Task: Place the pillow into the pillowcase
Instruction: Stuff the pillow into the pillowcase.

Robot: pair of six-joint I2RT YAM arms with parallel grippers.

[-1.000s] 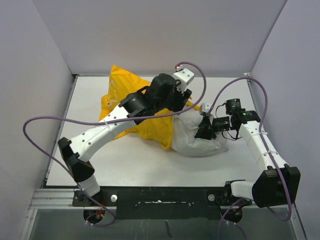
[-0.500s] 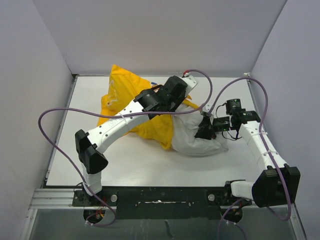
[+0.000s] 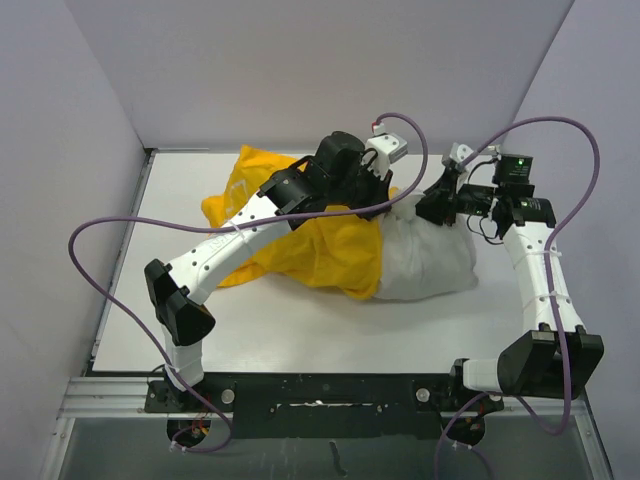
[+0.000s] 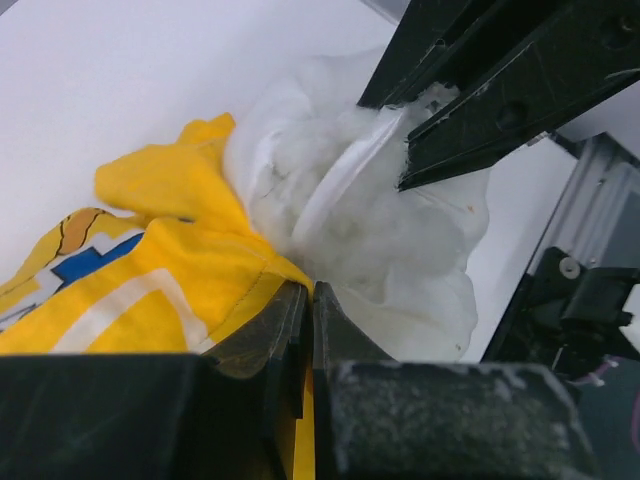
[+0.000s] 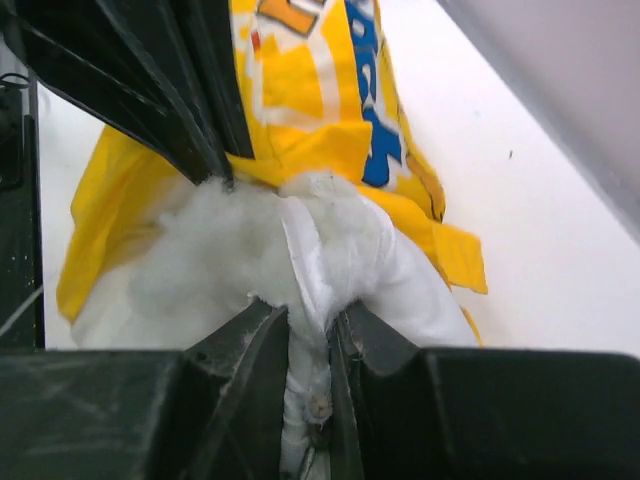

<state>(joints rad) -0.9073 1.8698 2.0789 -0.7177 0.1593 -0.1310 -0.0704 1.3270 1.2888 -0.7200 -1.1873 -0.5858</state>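
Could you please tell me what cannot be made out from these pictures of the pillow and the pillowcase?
1) Top view: how far the pillow sits inside the pillowcase; yellow cloth and the left arm cover the overlap.
2) Top view: the fingertips of the left gripper, hidden under its own wrist.
3) Wrist views: the pillowcase's opening, lost in bunched folds and cut off by frame edges.
4) All views: the full print, crumpled and partly hidden.

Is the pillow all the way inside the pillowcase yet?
No, only partly in. Seen from above, most of the white pillow is uncovered, sticking out of the right side of the yellow pillowcase.
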